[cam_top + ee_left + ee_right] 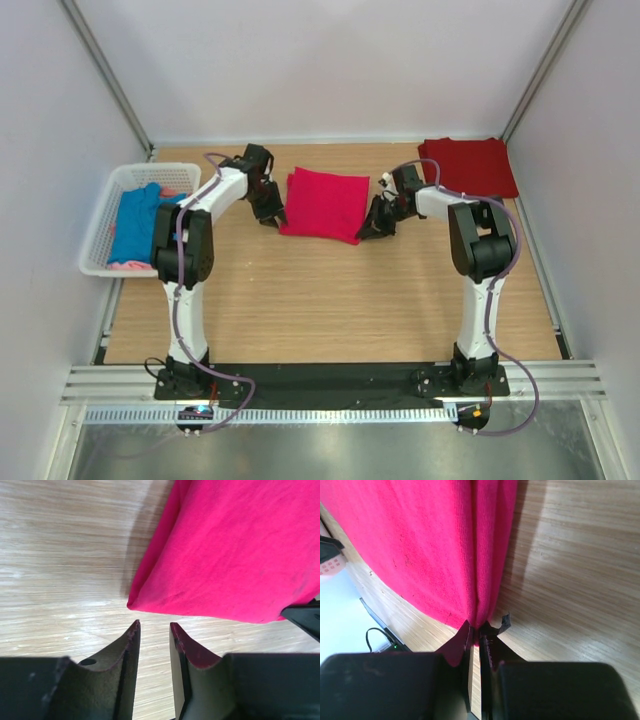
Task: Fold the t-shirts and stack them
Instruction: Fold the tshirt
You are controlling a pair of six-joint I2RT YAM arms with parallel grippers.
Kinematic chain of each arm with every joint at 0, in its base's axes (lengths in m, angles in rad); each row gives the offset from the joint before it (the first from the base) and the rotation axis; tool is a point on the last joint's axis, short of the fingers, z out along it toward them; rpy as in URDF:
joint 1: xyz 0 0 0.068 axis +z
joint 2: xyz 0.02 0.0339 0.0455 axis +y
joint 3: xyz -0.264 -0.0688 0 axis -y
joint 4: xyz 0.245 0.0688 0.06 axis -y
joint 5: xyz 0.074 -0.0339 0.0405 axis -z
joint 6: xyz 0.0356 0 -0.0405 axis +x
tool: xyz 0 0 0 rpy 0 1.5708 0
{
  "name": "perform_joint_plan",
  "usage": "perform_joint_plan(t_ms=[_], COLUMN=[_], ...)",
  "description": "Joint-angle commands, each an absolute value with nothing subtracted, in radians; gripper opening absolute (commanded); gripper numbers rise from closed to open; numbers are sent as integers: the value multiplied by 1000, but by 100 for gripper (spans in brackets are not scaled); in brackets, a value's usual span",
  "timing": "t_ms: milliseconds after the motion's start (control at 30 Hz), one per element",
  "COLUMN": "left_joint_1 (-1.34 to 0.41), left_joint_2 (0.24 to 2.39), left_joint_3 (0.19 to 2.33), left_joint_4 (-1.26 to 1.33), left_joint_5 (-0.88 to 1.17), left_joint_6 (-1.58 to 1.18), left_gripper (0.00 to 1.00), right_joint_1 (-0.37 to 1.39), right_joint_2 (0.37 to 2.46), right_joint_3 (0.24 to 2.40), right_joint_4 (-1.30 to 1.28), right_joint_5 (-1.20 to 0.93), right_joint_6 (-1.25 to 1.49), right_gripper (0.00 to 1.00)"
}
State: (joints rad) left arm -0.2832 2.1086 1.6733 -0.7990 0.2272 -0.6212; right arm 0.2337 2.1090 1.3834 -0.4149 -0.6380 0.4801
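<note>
A folded bright pinkish-red t-shirt lies at the table's middle back. My left gripper stands at its left near corner, slightly open and empty; in the left wrist view the tips are just short of the shirt's corner. My right gripper is at the shirt's right near corner, shut on its folded edge, with the cloth pinched between the tips. A folded darker red t-shirt lies at the back right. A blue t-shirt and a pale pink one lie in the basket.
A white plastic lattice basket stands at the table's left edge, beside the left arm. Pale walls close in the left, back and right sides. Bare wood lies between the shirt and the arm bases.
</note>
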Motion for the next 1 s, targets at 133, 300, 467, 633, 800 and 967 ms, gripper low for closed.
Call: perform_joint_plan(t_ms=[133,300,467,633,800,967], left_joint_1=[-285,-287,-299,-313,-311,-313], left_joint_2=[2123,2071,2040,1999,1898,1905], left_joint_3=[1712,1588,1494,1405,1377,1523], left_joint_4=[-851,-787,-690,-681,-735,-850], left_joint_5=[282,319,474,502,473,351], left_joint_6=[-565,-535,-526,-523,-540,-528], left_gripper=[34,36,41,14,0,33], right_joint_1=[239,238,244,255,253,245], right_joint_2=[1987,1908,1844,1715,1637,1588], right_joint_3=[1332,1201,1077,968,959,1054], right_joint_4=[-472,-462,-449,-437,-521,-613], right_joint_5=[-632,-630,-634,-630,-598,-491], right_joint_6=[443,451,465,508,483,463], right_gripper=[3,4,5,15,38,60])
